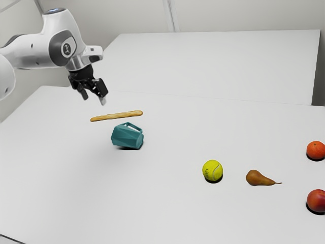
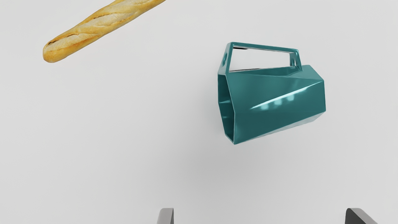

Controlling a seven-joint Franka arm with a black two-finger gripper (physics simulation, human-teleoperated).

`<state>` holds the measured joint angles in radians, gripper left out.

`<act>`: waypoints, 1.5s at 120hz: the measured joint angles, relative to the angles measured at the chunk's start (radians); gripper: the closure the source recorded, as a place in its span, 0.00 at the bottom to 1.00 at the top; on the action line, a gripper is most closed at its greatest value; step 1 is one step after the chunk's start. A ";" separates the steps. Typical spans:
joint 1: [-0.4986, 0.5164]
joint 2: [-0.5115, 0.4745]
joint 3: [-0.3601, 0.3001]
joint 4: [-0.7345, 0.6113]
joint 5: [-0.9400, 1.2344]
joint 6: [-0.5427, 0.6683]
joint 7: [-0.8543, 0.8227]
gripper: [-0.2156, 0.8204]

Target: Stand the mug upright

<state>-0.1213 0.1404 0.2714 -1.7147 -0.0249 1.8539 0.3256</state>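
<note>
My gripper [image 1: 94, 99] hangs above the table toward the exterior view's left, apart from everything. The teal faceted mug [image 1: 127, 136] lies on its side on the table, lower than the gripper and farther to the exterior view's right. In the wrist view the mug [image 2: 273, 99] shows its open mouth at one end and its angular handle along one side. The two fingertips of the gripper [image 2: 259, 216] stand wide apart, with only bare table between them.
A baguette [image 1: 117, 116] lies close beside the mug's handle side. Toward the exterior view's right are a tennis ball [image 1: 212, 171], a brown pear [image 1: 258, 178], an orange [image 1: 316, 150] and a red round fruit [image 1: 317, 201], all on the white table [image 1: 167, 213].
</note>
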 joint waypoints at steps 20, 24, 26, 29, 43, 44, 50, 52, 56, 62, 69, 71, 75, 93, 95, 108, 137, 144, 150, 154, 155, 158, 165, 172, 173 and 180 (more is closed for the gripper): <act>0.030 0.026 -0.009 0.001 -0.041 -0.003 0.003 0.21; 0.062 0.046 -0.025 0.004 -0.067 -0.004 0.010 0.21; 0.076 0.058 -0.031 0.006 -0.082 -0.004 0.013 0.21; 0.097 0.074 -0.038 0.009 -0.104 -0.005 0.020 0.21; 0.170 0.153 -0.052 0.015 -0.231 -0.015 0.067 0.21; 0.173 0.157 -0.052 0.016 -0.239 -0.017 0.071 0.21; 0.194 0.180 -0.053 0.021 -0.290 -0.037 0.093 0.21; 0.200 0.189 -0.053 0.024 -0.305 -0.044 0.100 0.21; 0.214 0.209 -0.052 0.030 -0.336 -0.060 0.114 0.21; 0.230 0.235 -0.052 0.047 -0.377 -0.086 0.133 0.21; 0.240 0.257 -0.052 0.073 -0.416 -0.120 0.154 0.21; 0.241 0.263 -0.052 0.081 -0.426 -0.129 0.160 0.21; 0.245 0.276 -0.052 0.100 -0.446 -0.146 0.170 0.21; 0.262 0.353 -0.051 0.145 -0.537 -0.204 0.212 0.21; 0.263 0.360 -0.051 0.151 -0.545 -0.209 0.216 0.21; 0.269 0.390 -0.051 0.169 -0.600 -0.240 0.239 0.21; 0.281 0.426 -0.049 0.162 -0.716 -0.272 0.276 0.22; 0.276 0.427 -0.049 0.157 -0.736 -0.275 0.282 0.26; 0.273 0.428 -0.049 0.154 -0.747 -0.276 0.287 0.29; 0.272 0.430 -0.049 0.151 -0.755 -0.277 0.290 0.32; 0.271 0.430 -0.049 0.149 -0.757 -0.277 0.290 0.33; 0.270 0.431 -0.049 0.147 -0.761 -0.277 0.292 0.35; 0.269 0.432 -0.049 0.142 -0.769 -0.276 0.296 0.41; 0.269 0.432 -0.049 0.137 -0.774 -0.275 0.299 0.49; 0.269 0.432 -0.049 0.137 -0.775 -0.275 0.300 0.50; 0.269 0.433 -0.048 0.133 -0.779 -0.274 0.302 0.62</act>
<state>0.1477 0.5729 0.2231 -1.5815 -0.8038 1.5797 0.6276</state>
